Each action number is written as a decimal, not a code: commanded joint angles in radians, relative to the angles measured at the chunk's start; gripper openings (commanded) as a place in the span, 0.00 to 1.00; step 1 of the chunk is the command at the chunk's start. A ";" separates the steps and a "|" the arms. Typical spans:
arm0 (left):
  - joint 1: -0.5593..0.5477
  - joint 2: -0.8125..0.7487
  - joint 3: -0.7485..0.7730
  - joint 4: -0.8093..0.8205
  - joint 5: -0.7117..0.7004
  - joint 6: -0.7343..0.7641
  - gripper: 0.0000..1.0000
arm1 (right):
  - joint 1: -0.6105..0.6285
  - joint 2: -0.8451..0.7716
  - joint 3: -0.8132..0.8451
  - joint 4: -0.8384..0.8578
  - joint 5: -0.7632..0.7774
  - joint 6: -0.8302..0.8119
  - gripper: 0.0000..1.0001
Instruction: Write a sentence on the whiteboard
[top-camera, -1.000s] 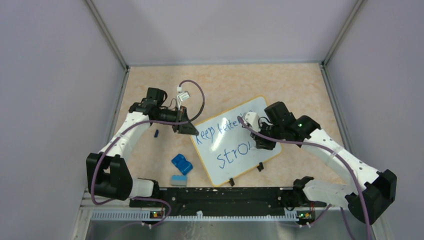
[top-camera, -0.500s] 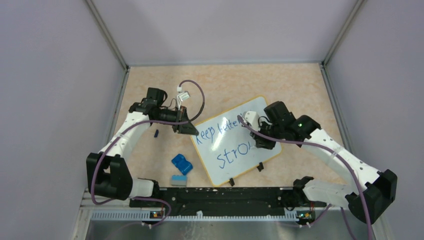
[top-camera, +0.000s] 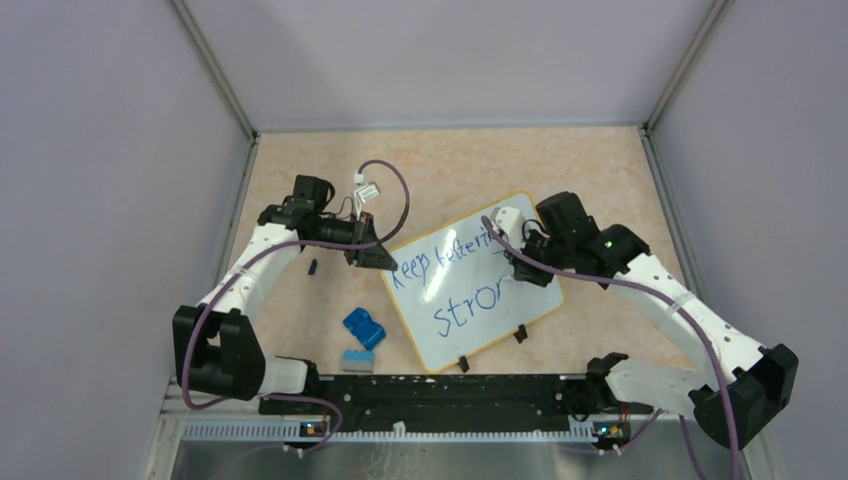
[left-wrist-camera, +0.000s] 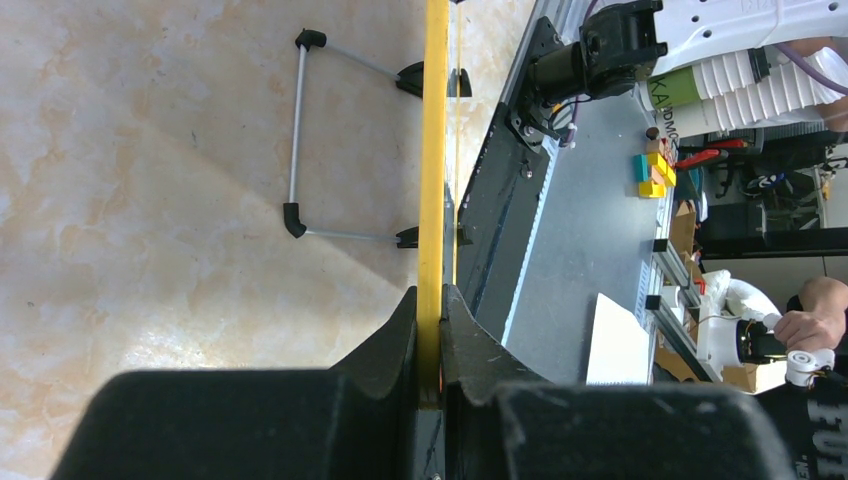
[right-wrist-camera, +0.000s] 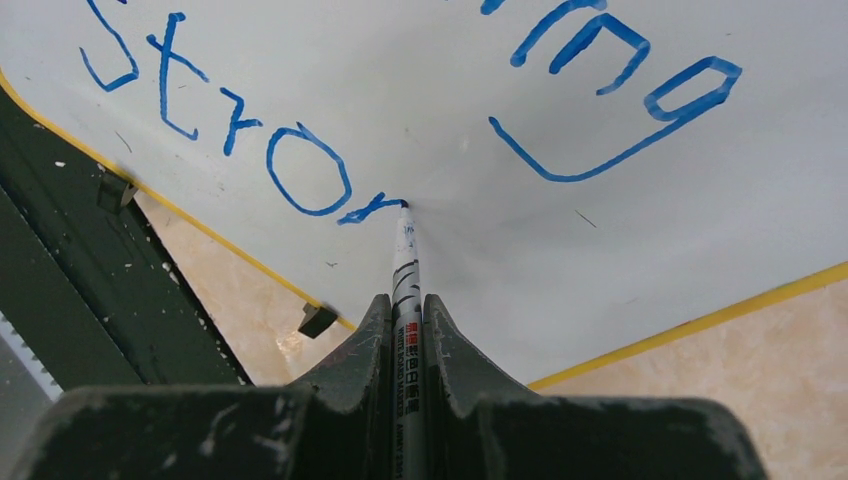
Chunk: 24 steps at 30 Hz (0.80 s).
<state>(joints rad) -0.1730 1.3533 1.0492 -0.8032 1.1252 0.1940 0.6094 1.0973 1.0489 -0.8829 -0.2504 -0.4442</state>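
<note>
One stroke added to sentence (top-camera: 462, 311); right end effector (right-wrist-camera: 405, 305) grips marker (right-wrist-camera: 405, 262), left end effector (left-wrist-camera: 430, 300) whiteboard (left-wrist-camera: 433, 150).

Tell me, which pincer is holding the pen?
The right pincer: it is shut on the marker, whose tip touches the whiteboard just after the blue "stro". The left pincer grips only the whiteboard's yellow edge.

Whiteboard (top-camera: 450, 345): blue "keep betteri…" above larger "stro"; marker (right-wrist-camera: 407, 270) print unreadable.
</note>
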 joint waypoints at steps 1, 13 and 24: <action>-0.017 0.023 -0.005 0.019 -0.091 0.062 0.00 | -0.030 0.000 0.055 0.038 0.025 -0.007 0.00; -0.016 0.026 -0.007 0.022 -0.088 0.064 0.00 | -0.032 -0.003 0.009 -0.018 0.049 -0.054 0.00; -0.017 0.027 -0.009 0.025 -0.088 0.062 0.00 | -0.026 0.010 -0.023 -0.070 0.004 -0.093 0.00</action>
<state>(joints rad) -0.1730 1.3533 1.0492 -0.8032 1.1252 0.1940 0.5861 1.0981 1.0393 -0.9337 -0.2367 -0.5060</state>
